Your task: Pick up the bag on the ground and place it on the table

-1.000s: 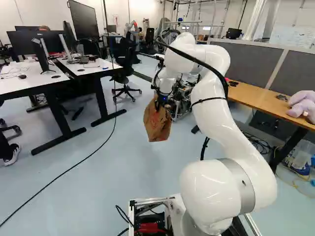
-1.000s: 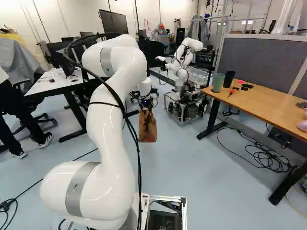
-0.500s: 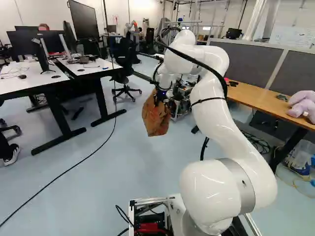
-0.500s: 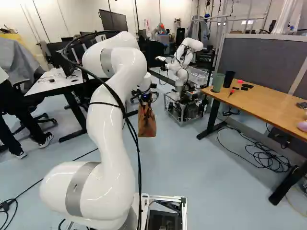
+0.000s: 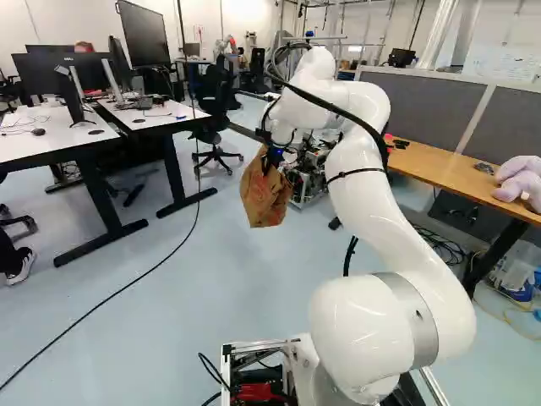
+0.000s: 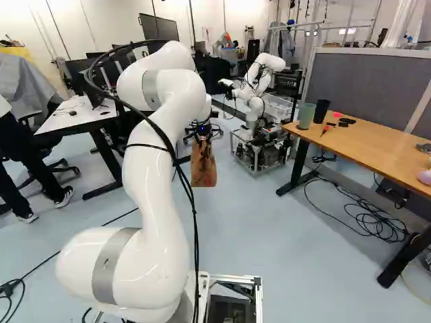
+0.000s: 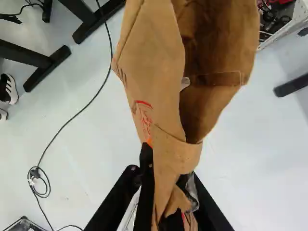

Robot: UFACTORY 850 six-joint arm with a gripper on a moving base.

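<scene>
So my gripper (image 5: 270,162) has the brown paper bag (image 5: 265,199) pinched by a fold, fingers only slightly apart with paper between them. I've got it hanging above the floor (image 5: 211,288), mouth gaping, well apart from the wooden-topped table (image 6: 377,147).

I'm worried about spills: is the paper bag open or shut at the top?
Open: in the wrist view, the walls of the bag part ahead of the claw, showing the inside.
</scene>
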